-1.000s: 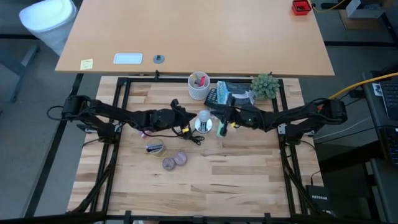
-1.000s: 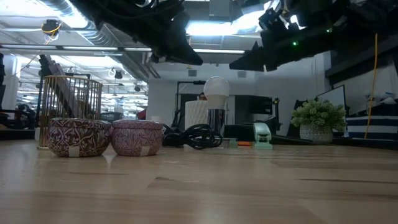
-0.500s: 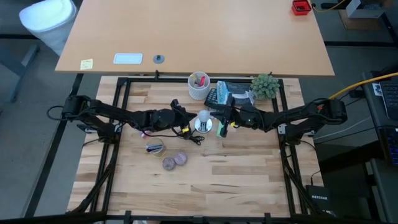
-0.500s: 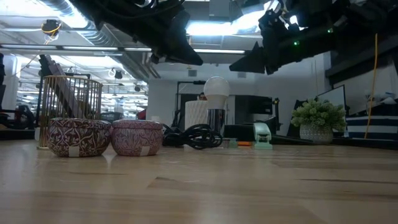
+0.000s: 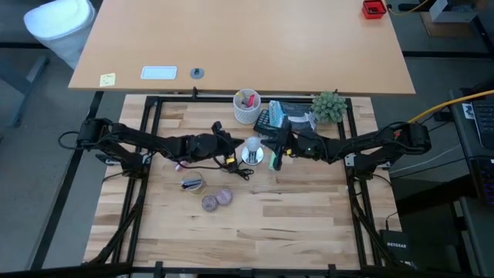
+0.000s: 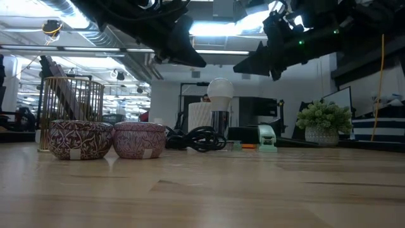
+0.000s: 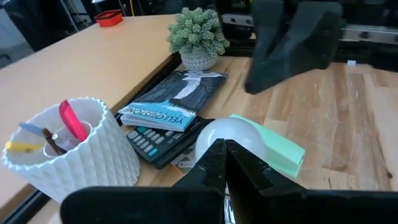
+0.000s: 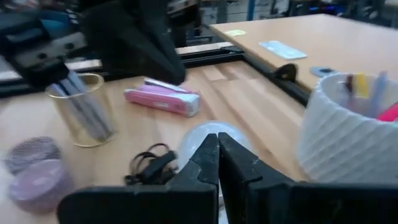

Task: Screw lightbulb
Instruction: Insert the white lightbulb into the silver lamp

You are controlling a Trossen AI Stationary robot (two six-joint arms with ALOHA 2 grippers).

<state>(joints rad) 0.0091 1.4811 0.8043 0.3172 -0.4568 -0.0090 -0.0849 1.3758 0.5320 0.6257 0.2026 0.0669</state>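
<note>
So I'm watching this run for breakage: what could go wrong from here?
Both grippers, left and right, hang shut above the lightbulb, one on each side. Coming down shut, either could knock the upright bulb over instead of gripping it. The black cable coiled at its base could snag a finger. The white pen cup stands close behind and could be bumped.

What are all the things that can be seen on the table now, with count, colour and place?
lightbulb: one, white, upright at table centre, between both arms.
purple tins: two, side by side, in front of the bulb.
white cup: one, holding pens, behind the bulb.
plant: one, green, back right.
book: one, on a dark calculator, beside the cup.
black cable: one, coiled by the bulb.
gold wire holder: one, left of the tins.
left pincer: shut, left of the bulb.
right pincer: shut, right of the bulb.
</note>
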